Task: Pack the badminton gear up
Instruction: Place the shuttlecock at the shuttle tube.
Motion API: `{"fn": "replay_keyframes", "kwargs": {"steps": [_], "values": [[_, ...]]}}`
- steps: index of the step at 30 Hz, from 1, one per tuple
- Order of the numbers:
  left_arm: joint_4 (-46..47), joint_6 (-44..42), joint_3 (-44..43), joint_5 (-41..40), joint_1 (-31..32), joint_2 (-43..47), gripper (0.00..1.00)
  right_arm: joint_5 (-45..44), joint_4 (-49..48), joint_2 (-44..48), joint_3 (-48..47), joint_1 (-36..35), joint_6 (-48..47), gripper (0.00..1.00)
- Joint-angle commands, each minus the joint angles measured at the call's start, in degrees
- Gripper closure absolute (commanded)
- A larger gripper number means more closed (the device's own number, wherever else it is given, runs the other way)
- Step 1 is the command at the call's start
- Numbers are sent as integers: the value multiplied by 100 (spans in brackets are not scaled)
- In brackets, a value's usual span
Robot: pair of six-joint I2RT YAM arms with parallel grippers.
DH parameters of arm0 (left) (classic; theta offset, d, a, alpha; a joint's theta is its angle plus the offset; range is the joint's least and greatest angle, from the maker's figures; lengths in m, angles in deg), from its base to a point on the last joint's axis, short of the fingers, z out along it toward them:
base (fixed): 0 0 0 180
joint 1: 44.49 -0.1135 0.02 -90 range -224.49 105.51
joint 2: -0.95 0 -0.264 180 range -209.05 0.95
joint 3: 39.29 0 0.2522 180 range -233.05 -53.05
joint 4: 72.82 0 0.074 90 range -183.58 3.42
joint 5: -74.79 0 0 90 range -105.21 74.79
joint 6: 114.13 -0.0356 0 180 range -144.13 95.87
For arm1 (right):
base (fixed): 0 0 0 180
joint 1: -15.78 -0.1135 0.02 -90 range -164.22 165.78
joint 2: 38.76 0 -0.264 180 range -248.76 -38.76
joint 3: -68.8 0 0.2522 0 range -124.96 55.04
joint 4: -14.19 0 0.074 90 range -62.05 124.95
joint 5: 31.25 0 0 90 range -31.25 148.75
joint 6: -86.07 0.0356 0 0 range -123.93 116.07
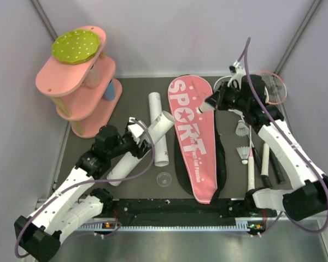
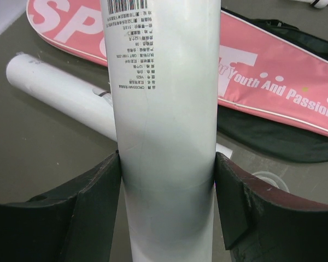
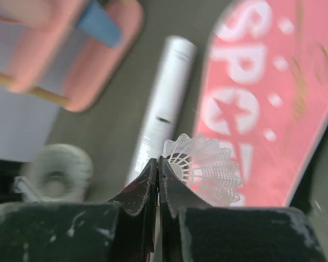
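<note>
My left gripper is shut on a long white tube, holding it slanted with its open end toward the bag; in the left wrist view the tube fills the gap between the fingers. A second white tube lies flat on the table beside it. The pink "SPORT" bag lies in the middle. My right gripper is above the bag's top end, shut on the rim of a white shuttlecock. Two more shuttlecocks and the rackets lie at the right.
The pink tiered shelf with the green dotted disc stands at the back left. A small clear cap lies near the front, left of the bag. Grey walls close in the table on three sides.
</note>
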Motion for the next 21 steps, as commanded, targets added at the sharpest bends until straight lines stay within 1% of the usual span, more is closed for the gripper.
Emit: {"fn": "replay_keyframes", "kwargs": {"steps": [1, 5, 12, 14, 21], "values": [[89, -70, -206, -56, 12, 35, 100, 162, 48, 259, -910, -630, -47, 100], [98, -79, -197, -21, 12, 17, 100, 153, 40, 198, -1306, -1262, -21, 100], [106, -79, -188, 208, 21, 52, 100, 39, -22, -39, -1386, -1755, 76, 100], [115, -79, -180, 278, 21, 52, 100, 48, -136, -57, -1360, -1844, 198, 100], [115, -79, -179, 296, 39, 44, 100, 627, -681, 4, -1035, -1932, 857, 100]]}}
